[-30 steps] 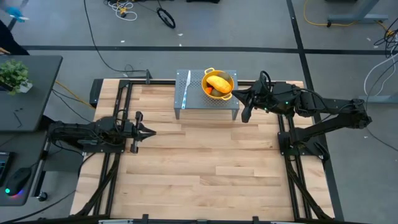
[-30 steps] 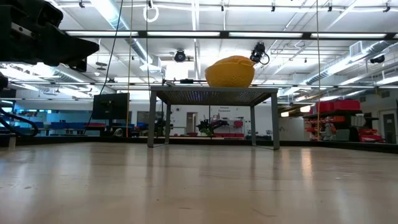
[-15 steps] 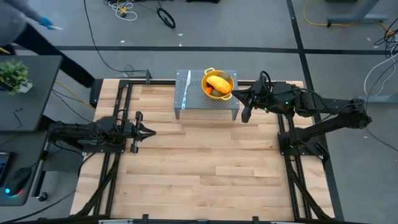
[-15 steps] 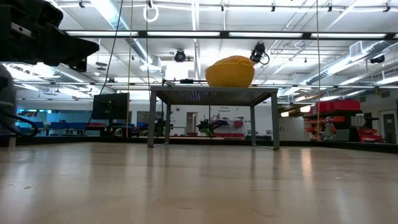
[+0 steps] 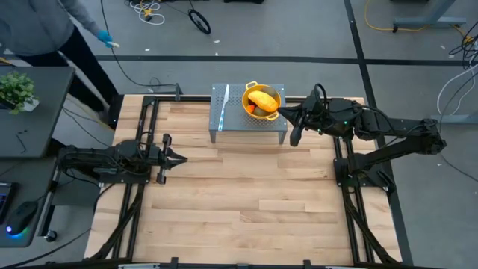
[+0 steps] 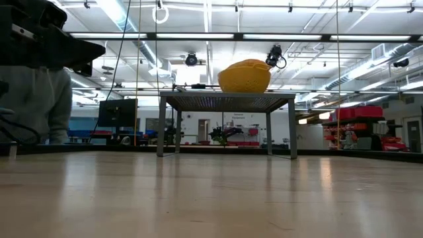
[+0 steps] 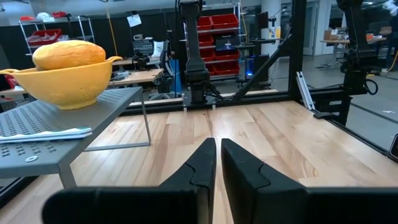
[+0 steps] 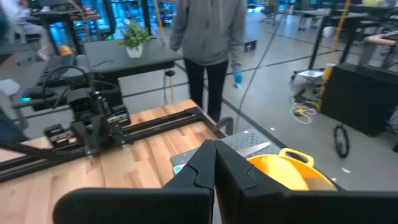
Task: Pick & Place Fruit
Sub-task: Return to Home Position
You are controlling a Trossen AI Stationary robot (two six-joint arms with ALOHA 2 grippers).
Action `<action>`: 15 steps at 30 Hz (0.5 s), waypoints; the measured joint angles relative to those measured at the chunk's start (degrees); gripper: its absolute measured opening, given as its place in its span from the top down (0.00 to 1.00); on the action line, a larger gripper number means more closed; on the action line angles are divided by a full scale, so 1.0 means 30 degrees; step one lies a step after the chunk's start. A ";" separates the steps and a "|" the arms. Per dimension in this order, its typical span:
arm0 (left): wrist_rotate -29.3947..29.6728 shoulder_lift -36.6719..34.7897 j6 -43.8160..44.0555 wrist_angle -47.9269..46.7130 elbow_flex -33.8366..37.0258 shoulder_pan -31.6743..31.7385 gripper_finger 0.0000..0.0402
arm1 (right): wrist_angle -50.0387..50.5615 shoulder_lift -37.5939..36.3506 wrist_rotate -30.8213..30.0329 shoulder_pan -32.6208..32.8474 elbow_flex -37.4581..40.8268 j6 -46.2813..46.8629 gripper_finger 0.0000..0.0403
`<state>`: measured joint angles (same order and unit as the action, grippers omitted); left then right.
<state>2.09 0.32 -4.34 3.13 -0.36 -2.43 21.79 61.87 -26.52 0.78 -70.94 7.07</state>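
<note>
The yellow-orange oblong fruit [image 5: 263, 98] lies in the yellow colander [image 5: 273, 93], with a green oval [image 5: 256, 110] beside it inside. The colander stands on a small grey perforated stand [image 5: 239, 121] at the table's far edge. In the left wrist view the fruit [image 7: 68, 54] tops the colander [image 7: 65, 84]. My right gripper [image 5: 285, 113] hovers shut just right of the colander [image 8: 292, 165]. Over the table's left side my left gripper [image 5: 179, 158] is shut, its fingers [image 7: 217, 144] pointing across the table toward the right side. The other fruits are partly hidden.
A silver-and-blue knife [image 5: 225, 104] lies on the stand left of the colander. A person in a grey top [image 5: 45, 30] stands beyond the table's far left corner, near a dark side desk with a plant [image 5: 16, 88]. Bare wooden table [image 5: 246, 194] spreads in front.
Both arms have kept still and the fruit, colander and knife have not moved. The person has walked in along the far left side of the table and now shows in the low view.
</note>
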 joint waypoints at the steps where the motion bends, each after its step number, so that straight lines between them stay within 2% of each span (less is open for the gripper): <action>1: 0.0002 0.0000 0.0003 -0.0005 0.0004 0.0004 0.92 | 0.0016 0.0000 0.0304 0.0000 0.0000 0.0000 0.99; 4: -0.0002 0.0000 0.0000 -0.0005 0.0000 0.0005 0.92 | 0.0038 0.0000 0.1010 0.0000 0.0000 0.0000 0.99; 10: 0.0001 0.0000 0.0000 -0.0005 0.0000 0.0001 0.92 | -0.0745 0.0000 0.1058 -0.0077 0.0130 -0.0003 0.99; 15: 0.0003 0.0002 0.0000 -0.0003 0.0006 -0.0002 0.92 | -0.3120 -0.0229 0.3112 -0.0689 0.1899 0.0156 0.99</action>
<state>2.10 0.32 -4.34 3.12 -0.34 -2.44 12.43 61.18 -17.18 -1.29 -65.24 7.54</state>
